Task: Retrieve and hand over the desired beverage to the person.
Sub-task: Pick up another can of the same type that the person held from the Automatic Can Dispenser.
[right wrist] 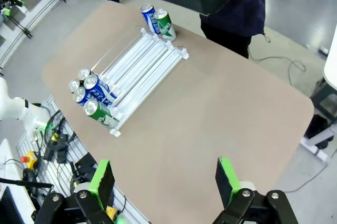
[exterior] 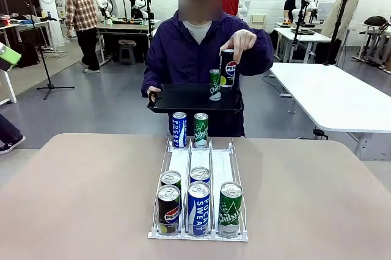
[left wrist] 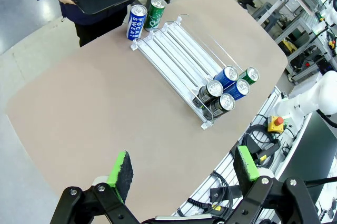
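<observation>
Front view reads the drinks best: at the near end of the white rack (exterior: 182,162) stand a Pepsi can (exterior: 168,209), a Pocari Sweat can (exterior: 198,208) and a Chilsung can (exterior: 230,208), packed side by side, with two more cans (exterior: 171,179) behind the first two. A far Pocari can (exterior: 179,129) and a far Chilsung can (exterior: 200,129) stand on the table (exterior: 73,187) at the rack's other end. Beyond, the person (exterior: 177,52) holds a black tray (exterior: 183,98) in one hand and grips a tray Pepsi can (exterior: 227,68) from above with the other hand (exterior: 241,43); a green can (exterior: 214,85) stands beside it. Which drink is wanted I cannot tell, so the retrieval looks not yet begun. Wrist views add the left gripper (left wrist: 184,169) and the right gripper (right wrist: 165,181), both high over the table, fingers wide apart and empty. Next, I judge, one arm must descend and straddle a single front can without toppling its neighbours. Left wrist view also shows the lanes bare between the near cans and the far pair.
</observation>
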`<action>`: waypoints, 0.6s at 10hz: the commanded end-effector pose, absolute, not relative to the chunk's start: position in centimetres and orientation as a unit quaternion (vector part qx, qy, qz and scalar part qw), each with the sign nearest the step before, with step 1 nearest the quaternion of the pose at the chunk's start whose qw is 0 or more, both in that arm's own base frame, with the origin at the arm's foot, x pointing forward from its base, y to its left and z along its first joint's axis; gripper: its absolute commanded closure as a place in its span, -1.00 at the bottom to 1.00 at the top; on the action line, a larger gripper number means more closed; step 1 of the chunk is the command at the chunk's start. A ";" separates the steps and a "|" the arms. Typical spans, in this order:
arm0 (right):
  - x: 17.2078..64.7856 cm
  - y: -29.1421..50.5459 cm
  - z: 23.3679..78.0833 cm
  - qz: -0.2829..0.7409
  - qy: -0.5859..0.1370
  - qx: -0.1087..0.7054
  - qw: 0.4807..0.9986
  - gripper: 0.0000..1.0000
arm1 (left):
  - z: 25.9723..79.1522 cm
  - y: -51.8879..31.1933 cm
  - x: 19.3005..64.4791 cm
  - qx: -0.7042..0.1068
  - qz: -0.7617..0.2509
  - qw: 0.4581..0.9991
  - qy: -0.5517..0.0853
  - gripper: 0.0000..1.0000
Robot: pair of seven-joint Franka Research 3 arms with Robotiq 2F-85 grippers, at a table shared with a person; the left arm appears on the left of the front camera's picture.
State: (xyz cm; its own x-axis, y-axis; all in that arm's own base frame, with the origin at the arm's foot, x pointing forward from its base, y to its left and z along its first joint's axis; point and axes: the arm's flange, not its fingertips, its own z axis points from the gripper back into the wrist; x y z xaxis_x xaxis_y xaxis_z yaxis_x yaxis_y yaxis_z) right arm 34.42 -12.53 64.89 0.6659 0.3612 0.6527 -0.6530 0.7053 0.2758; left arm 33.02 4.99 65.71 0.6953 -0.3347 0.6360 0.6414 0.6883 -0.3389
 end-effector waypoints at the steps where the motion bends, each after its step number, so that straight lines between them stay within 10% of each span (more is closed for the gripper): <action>1: 34.6 -12.4 64.9 0.294 -0.292 0.258 0.873 -1.00 | 65.8 5.2 33.0 -0.282 -0.284 0.873 -0.277 -1.00; 6: 34.6 -12.4 64.9 0.294 -0.292 0.258 0.873 -1.00 | 65.8 5.2 33.0 -0.282 -0.284 0.873 -0.277 -1.00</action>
